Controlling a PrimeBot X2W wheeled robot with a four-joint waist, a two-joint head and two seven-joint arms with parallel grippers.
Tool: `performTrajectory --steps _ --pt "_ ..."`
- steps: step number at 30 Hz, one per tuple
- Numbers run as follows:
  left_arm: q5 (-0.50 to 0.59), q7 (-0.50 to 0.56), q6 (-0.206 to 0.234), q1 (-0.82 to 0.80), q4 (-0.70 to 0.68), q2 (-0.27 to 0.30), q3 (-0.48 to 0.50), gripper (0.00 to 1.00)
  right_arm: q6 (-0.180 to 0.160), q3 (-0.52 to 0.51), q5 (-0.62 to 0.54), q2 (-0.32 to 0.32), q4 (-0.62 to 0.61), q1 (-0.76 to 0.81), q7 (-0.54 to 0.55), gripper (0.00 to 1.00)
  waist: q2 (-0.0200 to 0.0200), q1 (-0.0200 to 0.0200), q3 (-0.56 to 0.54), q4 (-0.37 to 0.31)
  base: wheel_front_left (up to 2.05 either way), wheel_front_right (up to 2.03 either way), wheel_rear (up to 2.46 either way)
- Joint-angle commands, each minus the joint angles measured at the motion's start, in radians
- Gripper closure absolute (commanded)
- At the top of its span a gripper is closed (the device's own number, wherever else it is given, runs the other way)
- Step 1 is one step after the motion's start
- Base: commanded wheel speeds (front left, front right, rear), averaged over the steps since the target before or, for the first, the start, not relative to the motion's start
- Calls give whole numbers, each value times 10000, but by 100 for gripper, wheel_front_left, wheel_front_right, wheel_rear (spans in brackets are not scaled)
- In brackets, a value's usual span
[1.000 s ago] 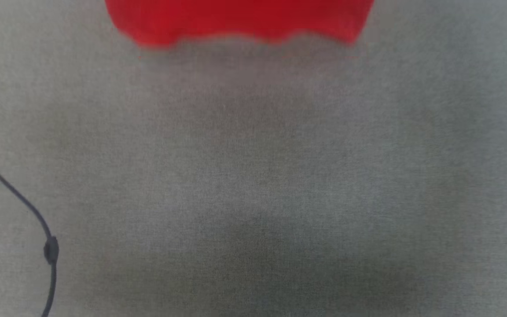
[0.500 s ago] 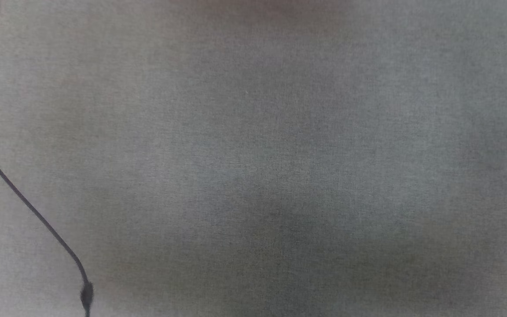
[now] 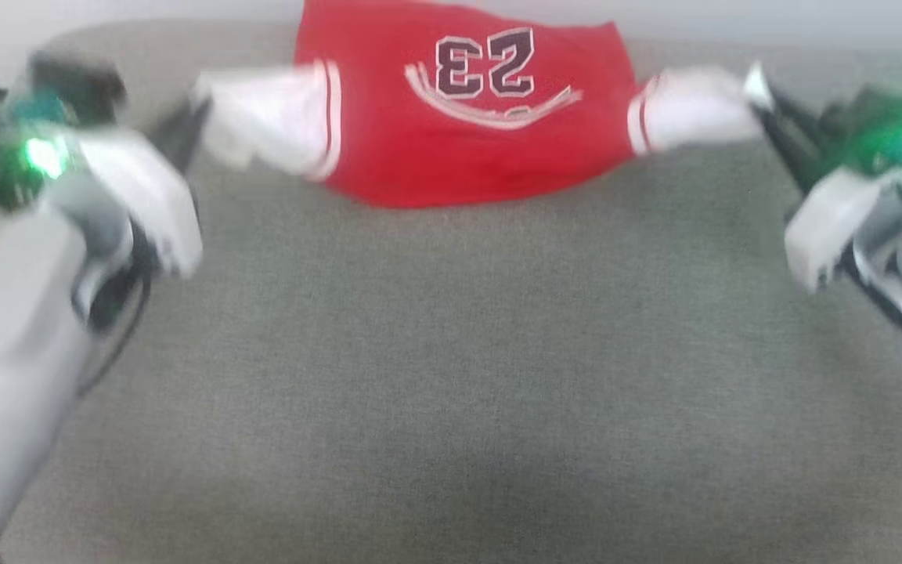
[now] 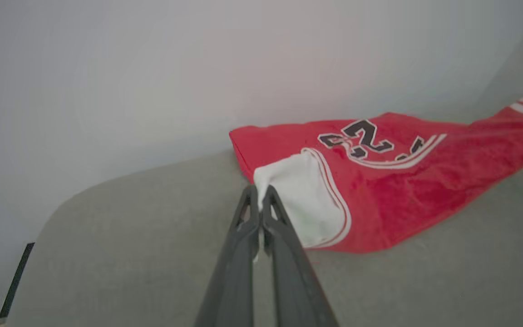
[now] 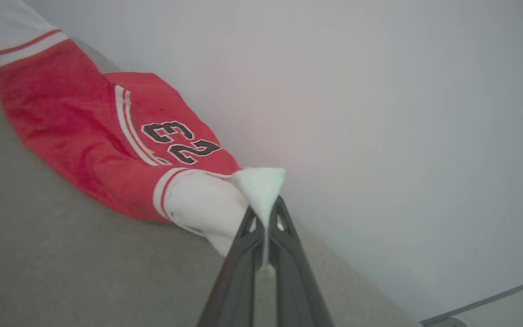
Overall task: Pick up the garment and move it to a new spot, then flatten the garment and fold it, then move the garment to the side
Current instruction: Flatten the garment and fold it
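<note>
The garment [image 3: 467, 117], a red jersey with white sleeves and a black 23, hangs stretched between my two grippers over the far part of the grey surface [image 3: 451, 352], its lower edge resting there. My left gripper [image 3: 194, 106] is shut on the white left sleeve [image 4: 302, 200], as the left wrist view shows at the tips of that gripper [image 4: 259, 193]. On the other side my right gripper [image 3: 756, 90] is shut on the white right sleeve [image 5: 207, 204]; in the right wrist view a tuft of sleeve sticks out past the tips of this gripper [image 5: 266, 204].
A pale wall [image 4: 152, 68] rises right behind the grey cushioned surface. The surface's rounded far-left corner [image 4: 61, 209] drops off beside a dark strip [image 4: 16, 281]. Both pale forearms [image 3: 20, 329] flank the near part of the surface.
The head camera has swung up from a close look at the bare grey surface with a black cable. Now it shows the whole jersey and both arms holding it.
</note>
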Motion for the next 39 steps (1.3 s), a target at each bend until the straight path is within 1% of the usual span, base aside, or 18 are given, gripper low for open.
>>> performTrajectory --steps 1,3,5,8,12,15,19,21,23,26,27,30,32,33,37,38,39 --pt "-98 191 -3 558 -349 258 -267 100 -20 373 488 -380 -444 477 216 100 0 0 -364 -69 0 0 0" --pt "-352 443 -3 1288 -644 678 -405 100 -21 829 1103 -865 -1095 959 463 100 0 0 -577 -124 0 0 0" --pt "-564 624 -3 2023 -1076 962 -562 100 -20 1414 1701 -1383 -1799 1503 758 100 0 0 -774 -167 0 0 0" --pt "-791 874 181 3110 -1734 1452 -646 100 -20 2102 2511 -2111 -2762 2196 1207 100 0 0 -999 -234 0 0 0" --pt "-876 1084 747 4475 -2865 2247 -789 100 -20 2963 3300 -3092 -3931 2833 1707 100 0 0 -1232 -317 0 0 0" --pt "-1012 1172 1290 5468 -3777 2806 -841 100 -20 3518 3697 -3747 -4708 3211 1937 100 0 0 -1338 -367 0 0 0" --pt "-1139 1248 2187 6589 -4782 3499 -864 100 -20 4265 4071 -4493 -5498 3544 2279 100 0 0 -1397 -429 0 0 0" --pt "-1284 1260 2667 7148 -5156 3741 -821 100 -20 4586 4401 -4802 -5756 3719 2445 100 0 0 -1410 -447 0 0 0" --pt "-1355 1248 3073 7582 -5508 4005 -783 100 -20 4886 4715 -5053 -6044 3842 2578 100 0 0 -1417 -454 0 0 0" --pt "-1732 1213 3594 8272 -5959 4157 -703 100 -20 5196 5273 -5387 -6335 4086 2827 100 0 0 -1408 -460 0 0 0" --pt "-1732 1213 3594 8272 -5959 4157 -703 100 -20 5196 5273 -5387 -6335 4086 2827 100 0 0 -1408 -460 0 0 0" --pt "-2040 1060 4029 8832 -6357 4270 -550 100 -20 5353 5870 -5566 -6510 4331 3021 100 0 0 -1372 -451 0 0 0" --pt "-2256 914 4173 9148 -6609 4236 -495 100 -20 5383 6149 -5597 -6449 4440 3048 100 0 0 -1333 -444 0 0 0" --pt "-2438 823 4276 9390 -6776 4196 -450 100 -20 5338 6382 -5496 -6226 4526 3006 100 0 0 -1304 -431 0 0 0" --pt "-2415 758 4286 9552 -6997 4091 -551 100 -20 5172 6643 -5200 -5676 4601 3193 100 0 0 -1280 -393 0 0 0" --pt "-2442 750 4248 9558 -7032 4043 -562 100 -20 5070 6699 -5158 -5475 4608 3259 60 0 0 -1280 -386 0 0 0" --pt "-2447 747 4247 9567 -7038 4026 -572 100 -20 4983 6741 -5107 -5346 4612 3313 36 0 0 -1282 -377 0 0 0"
